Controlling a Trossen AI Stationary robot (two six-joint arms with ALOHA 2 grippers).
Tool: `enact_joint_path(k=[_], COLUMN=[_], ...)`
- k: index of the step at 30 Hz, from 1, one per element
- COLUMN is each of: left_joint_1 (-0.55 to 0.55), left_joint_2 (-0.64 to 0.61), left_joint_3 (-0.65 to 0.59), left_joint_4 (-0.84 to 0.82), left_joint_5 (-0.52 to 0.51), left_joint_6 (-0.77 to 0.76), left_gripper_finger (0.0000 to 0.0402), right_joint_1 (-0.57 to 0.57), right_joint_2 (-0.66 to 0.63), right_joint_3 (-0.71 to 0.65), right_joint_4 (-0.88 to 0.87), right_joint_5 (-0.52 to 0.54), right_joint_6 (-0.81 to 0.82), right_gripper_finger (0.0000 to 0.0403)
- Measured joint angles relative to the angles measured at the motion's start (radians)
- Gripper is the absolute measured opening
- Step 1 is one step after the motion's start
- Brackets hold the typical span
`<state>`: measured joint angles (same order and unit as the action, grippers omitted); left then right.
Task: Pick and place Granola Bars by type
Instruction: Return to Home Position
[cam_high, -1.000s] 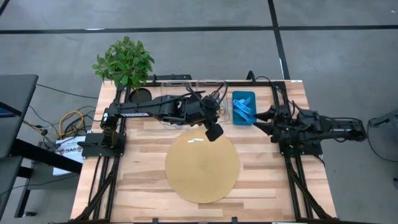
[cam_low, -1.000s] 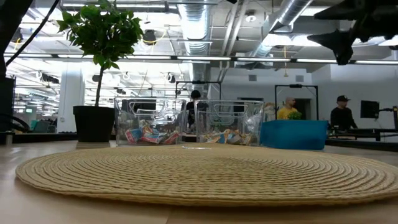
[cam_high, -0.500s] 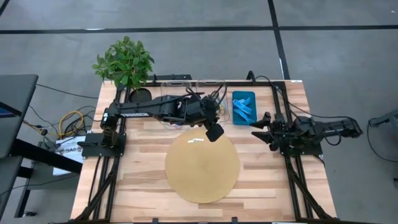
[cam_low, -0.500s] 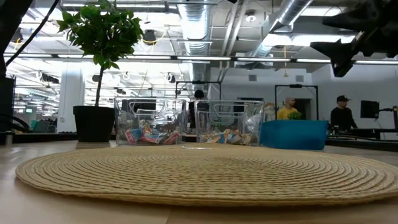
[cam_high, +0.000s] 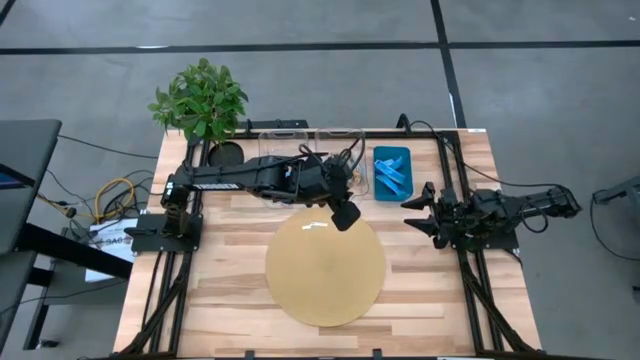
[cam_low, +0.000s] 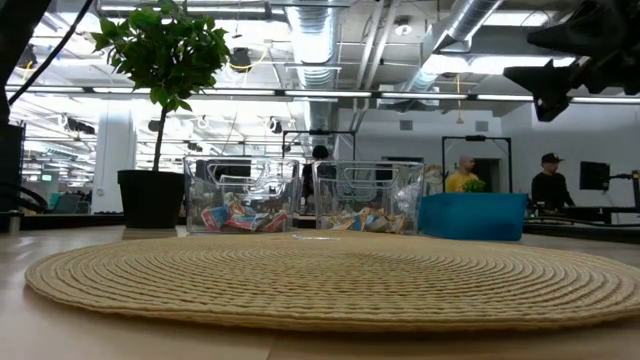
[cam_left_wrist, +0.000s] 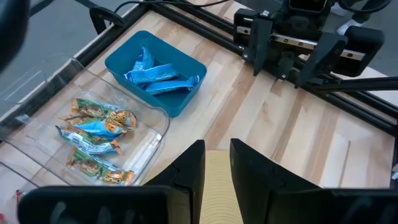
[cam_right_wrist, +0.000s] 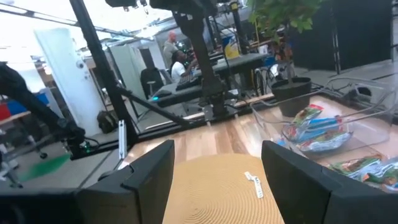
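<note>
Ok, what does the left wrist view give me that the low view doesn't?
Only left wrist: the blue bars lying inside the teal tray, seen from above. Only low: the potted plant and people in the room behind. Both: the teal tray, the clear bin next to it with mixed bars, and the woven mat.

Left gripper (cam_high: 345, 214) hangs outstretched, narrowly parted; right gripper (cam_high: 412, 212), tucked close, gapes wide.

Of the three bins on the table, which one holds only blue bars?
The solid blue bin, nearest the right arm: its bars are all blue. The two clear bins hold mixed-colour wrappers.
</note>
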<state>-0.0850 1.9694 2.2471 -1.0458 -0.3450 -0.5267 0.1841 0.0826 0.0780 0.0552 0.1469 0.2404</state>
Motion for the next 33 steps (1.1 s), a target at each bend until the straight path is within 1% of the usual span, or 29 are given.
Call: enact_joint_path(k=[6,11,15,18,28,33], left_joint_1=[-0.010,-0.019,-0.019,-0.018,-0.019,-0.019], left_joint_2=[0.000,0.000,0.000,0.000,0.000,0.000], left_joint_3=[0.000,0.000,0.000,0.000,0.000,0.000], left_joint_4=[0.000,0.000,0.000,0.000,0.004,0.004], left_joint_5=[-0.001,-0.003,-0.003,-0.003,0.009,0.010], left_joint_6=[-0.016,-0.017,-0.017,-0.012,-0.007,0.059], left_gripper_finger=[0.0067,0.0067,0.0067,0.0067,0.0067,0.0067], right_joint_1=[0.000,-0.001,-0.001,-0.001,-0.001,0.000], right_joint_2=[0.000,0.000,0.000,0.000,0.001,0.002], right_joint_3=[-0.001,-0.061,-0.070,-0.070,-0.071,-0.071], right_joint_4=[0.019,0.150,0.176,0.161,0.026,-0.020], right_joint_5=[-0.001,-0.020,-0.021,-0.022,-0.006,-0.018], right_joint_6=[-0.014,-0.003,0.010,-0.007,-0.019,-0.047], right_gripper_finger=[0.0235,0.0235,0.0235,0.0235,0.0235,0.0235])
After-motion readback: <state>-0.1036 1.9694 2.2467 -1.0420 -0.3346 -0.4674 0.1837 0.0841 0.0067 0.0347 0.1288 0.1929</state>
